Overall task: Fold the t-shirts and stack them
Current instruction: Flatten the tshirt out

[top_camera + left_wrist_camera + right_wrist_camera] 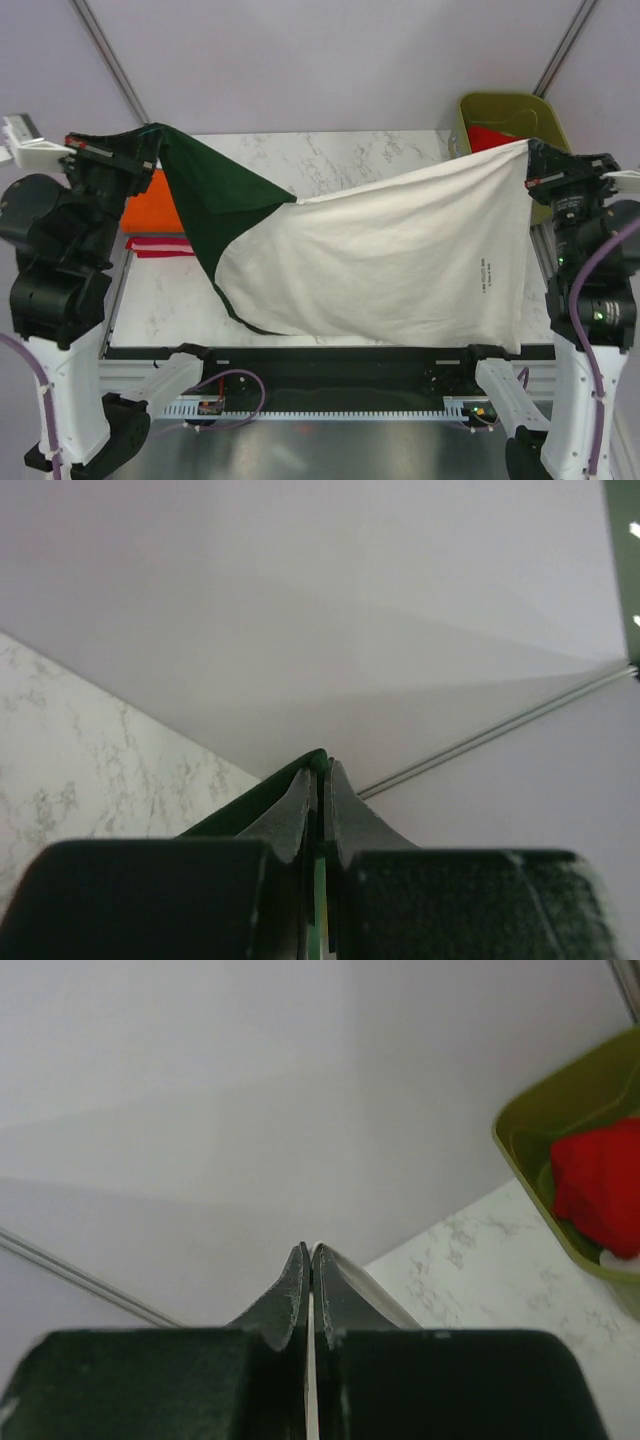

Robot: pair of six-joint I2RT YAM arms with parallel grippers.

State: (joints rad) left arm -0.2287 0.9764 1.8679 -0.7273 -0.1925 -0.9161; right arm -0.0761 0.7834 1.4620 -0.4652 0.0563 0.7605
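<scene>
1. Cream t-shirt (400, 250) with dark green sleeve (215, 195), hung taut above the marble worktop (350, 150); its lower edge sags toward the near rail.
2. Left gripper (148, 140), clamped on the sleeve corner. Its wrist view shows green cloth pinched between the fingers (295, 810).
3. Right gripper (528, 160), clamped on the cream corner; the wrist view shows a pale edge between the closed jaws.
4. Folded orange t-shirt (155, 205) lying on a red t-shirt (160, 246), at the worktop's left; overhead view only.
5. Olive-green bin (505, 105), far right, holding a red garment (497, 137).
</scene>
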